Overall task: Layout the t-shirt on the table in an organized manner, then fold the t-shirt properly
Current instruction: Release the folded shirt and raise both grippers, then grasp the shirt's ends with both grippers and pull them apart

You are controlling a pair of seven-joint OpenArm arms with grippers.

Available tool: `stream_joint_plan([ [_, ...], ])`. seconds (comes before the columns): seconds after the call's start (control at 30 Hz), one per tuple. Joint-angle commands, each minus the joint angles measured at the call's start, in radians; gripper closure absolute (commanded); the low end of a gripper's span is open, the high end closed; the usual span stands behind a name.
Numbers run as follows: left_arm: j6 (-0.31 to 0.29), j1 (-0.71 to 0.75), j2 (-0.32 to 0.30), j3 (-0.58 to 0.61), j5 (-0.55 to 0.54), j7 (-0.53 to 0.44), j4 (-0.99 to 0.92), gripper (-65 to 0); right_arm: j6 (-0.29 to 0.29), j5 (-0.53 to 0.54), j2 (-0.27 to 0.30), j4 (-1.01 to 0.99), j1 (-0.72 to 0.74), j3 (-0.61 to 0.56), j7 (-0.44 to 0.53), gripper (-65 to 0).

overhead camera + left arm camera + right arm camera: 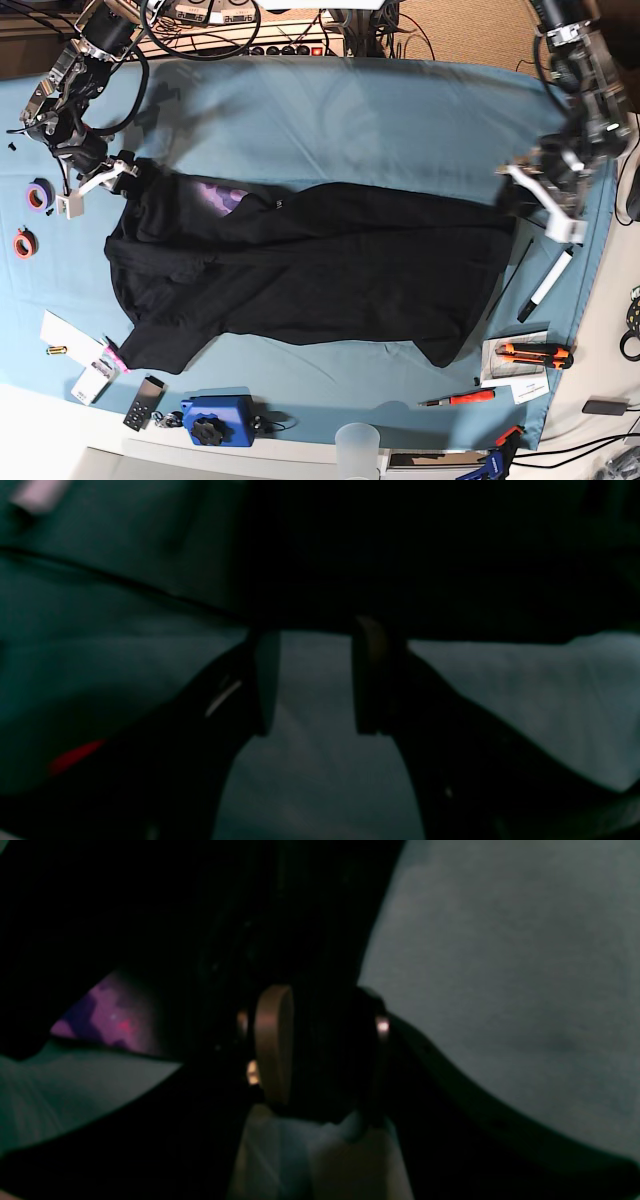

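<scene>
One soft black t-shirt (310, 275) is lying rumpled across the teal cloth tabletop (360, 120); the right end effector (320, 1045) is pinching its fabric, the left end effector (312, 680) is gaping near its edge

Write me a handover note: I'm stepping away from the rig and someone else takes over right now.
Right gripper: closed on the shirt at its end on the base view's left; black fabric fills the jaws.
Left gripper: open at the shirt's opposite edge, holding nothing; the table shows between its fingers.
Shirt: stretched across the table, rumpled and partly doubled over, with only a bit of purple print showing.
Done: rough spreading.
Left: smooth it flat, then fold.
</scene>
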Motion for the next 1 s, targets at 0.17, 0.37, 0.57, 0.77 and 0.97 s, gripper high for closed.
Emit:
stream_joint_plan([
  [0.17,0.092,-0.106,-0.013,0.086,0.129,-0.062,-0.091,-25.0,0.003,-0.010,0.012,0.006,0.008,-0.002,-0.044,-21.0],
  [0.37,0.113,-0.154,-0.015,0.089,0.175,-0.060,-0.162,-25.0,0.030,-0.005,0.011,0.006,0.008,-0.002,-0.072,-21.0],
  [0.57,0.024,-0.153,-0.016,0.169,0.072,-0.017,-0.257,-21.1,0.032,0.077,0.011,0.006,0.008,-0.002,-0.101,-16.6],
  [0.77,0.139,-0.153,-0.016,0.179,0.016,0.067,-0.246,0.0,0.087,0.084,0.019,0.006,0.008,-0.001,-0.124,0.0],
  [0.97,0.123,-0.153,-0.016,0.054,-0.124,0.233,-0.204,0.0,0.087,0.093,0.114,0.006,0.011,0.025,-0.096,0.0],
])
